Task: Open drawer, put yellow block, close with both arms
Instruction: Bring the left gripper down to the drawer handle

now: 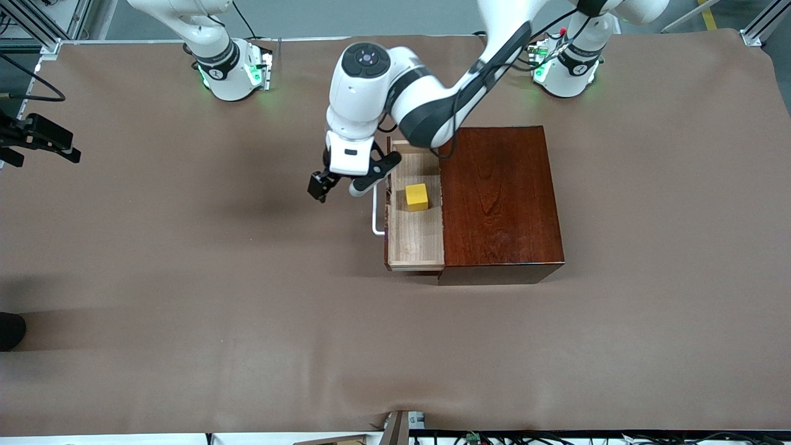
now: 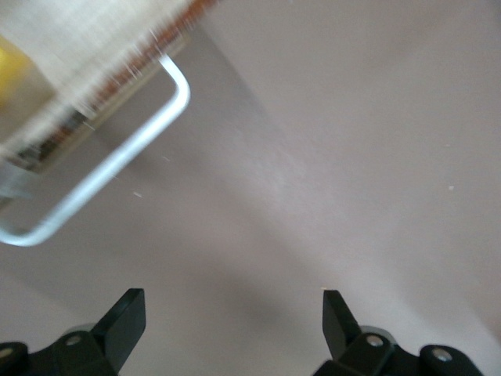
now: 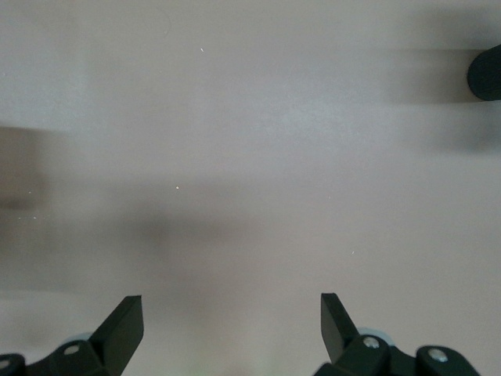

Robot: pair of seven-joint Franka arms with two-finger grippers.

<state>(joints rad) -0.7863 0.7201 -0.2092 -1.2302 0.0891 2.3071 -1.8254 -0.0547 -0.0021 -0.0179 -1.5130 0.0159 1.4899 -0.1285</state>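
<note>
With drawer (image 1: 415,247) open, yellow block (image 1: 417,197) inside

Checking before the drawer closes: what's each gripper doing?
Left gripper: open, empty, over the table beside the drawer handle.
Right gripper: open, empty.

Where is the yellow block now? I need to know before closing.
In the front view, the yellow block sits inside the open drawer, beside the dark wooden box.
</note>
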